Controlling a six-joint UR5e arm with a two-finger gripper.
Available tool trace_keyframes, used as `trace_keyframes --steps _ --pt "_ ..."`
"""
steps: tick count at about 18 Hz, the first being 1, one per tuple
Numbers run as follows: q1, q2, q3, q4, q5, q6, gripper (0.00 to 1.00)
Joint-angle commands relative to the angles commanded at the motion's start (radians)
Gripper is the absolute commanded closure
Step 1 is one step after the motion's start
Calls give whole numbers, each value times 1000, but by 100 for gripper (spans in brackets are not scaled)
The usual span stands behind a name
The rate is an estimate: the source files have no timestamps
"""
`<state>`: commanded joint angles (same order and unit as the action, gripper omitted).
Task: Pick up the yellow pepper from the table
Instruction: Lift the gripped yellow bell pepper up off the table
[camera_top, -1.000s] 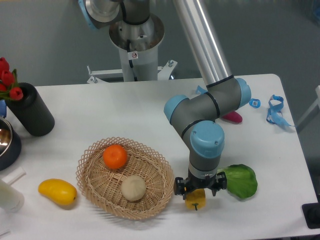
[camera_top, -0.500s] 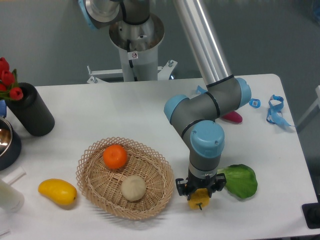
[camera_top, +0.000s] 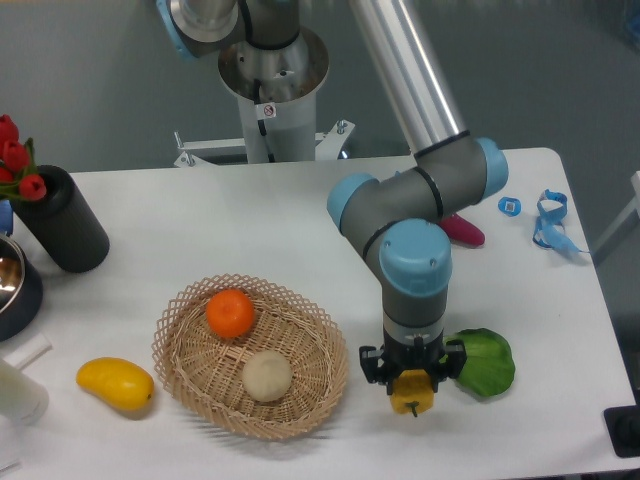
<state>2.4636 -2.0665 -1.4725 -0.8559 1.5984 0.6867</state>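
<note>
The yellow pepper (camera_top: 413, 392) is a small yellow-orange lobed fruit near the front of the white table (camera_top: 280, 220), right of the basket. My gripper (camera_top: 412, 388) points straight down and is shut on the yellow pepper, one dark finger on each side. The pepper's top is hidden by the gripper body, and I cannot tell whether its underside still touches the table.
A wicker basket (camera_top: 250, 355) with an orange (camera_top: 230, 313) and a pale round fruit (camera_top: 267, 376) lies left of the gripper. A green leafy vegetable (camera_top: 484, 362) lies just right. A smooth yellow mango-like fruit (camera_top: 115, 384), a black vase (camera_top: 62, 222), a pink object (camera_top: 463, 231) and blue clips (camera_top: 550, 215) sit farther off.
The jaws closed onto the pepper. Gripper and pepper then shifted slightly right, and the wrist turned a little.
</note>
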Motion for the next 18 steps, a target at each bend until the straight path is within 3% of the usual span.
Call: trace_keyframes --steps 7,10,15,18 --pt "0 150 6 -100 -47 126 52" --pt "14 201 3 -181 -60 142 52" --pt "61 244 3 -258 -66 235 53" --pt "71 250 3 -264 -69 243 52"
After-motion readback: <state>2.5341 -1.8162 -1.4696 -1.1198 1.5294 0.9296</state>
